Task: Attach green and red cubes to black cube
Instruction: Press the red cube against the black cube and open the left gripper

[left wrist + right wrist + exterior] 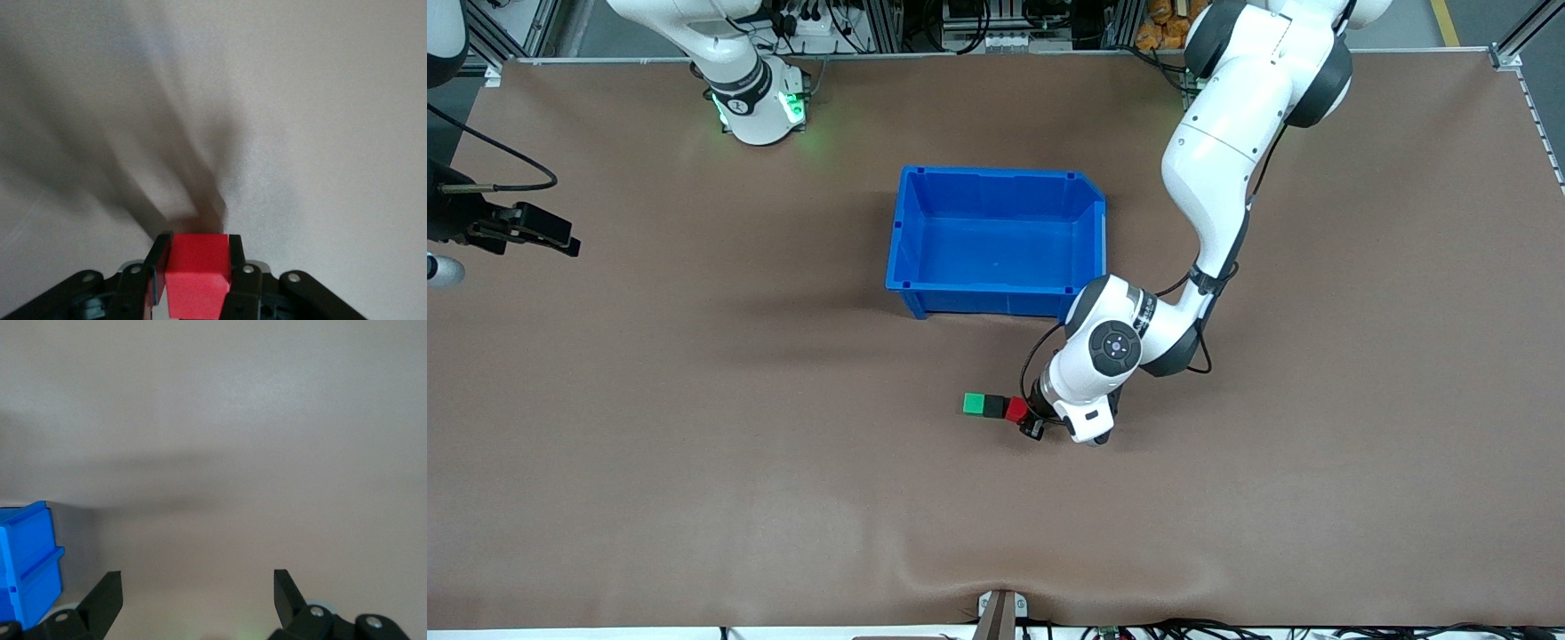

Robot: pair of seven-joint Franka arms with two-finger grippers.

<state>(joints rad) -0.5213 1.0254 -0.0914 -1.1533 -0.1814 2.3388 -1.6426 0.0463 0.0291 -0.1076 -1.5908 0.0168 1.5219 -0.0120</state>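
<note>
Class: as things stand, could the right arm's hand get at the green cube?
Probably yes: the green cube sits at the row's free end, with bare table around it. The right hand waits open, while the left hand grips the red cube.

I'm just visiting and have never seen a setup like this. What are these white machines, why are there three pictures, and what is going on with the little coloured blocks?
The white machines are two robot arms, each ending in a two-fingered gripper. The big picture looks down from a high camera facing them; the other two come from cameras on each arm's wrist.

On the brown table stands a blue bin. Nearer the camera, three small cubes sit in a row: the green cube, the black cube in the middle, and the red cube.

The left gripper is down at the row, its fingers shut on the red cube, as its wrist view shows. The right gripper waits with open fingers at the right arm's end of the table, holding nothing.
</note>
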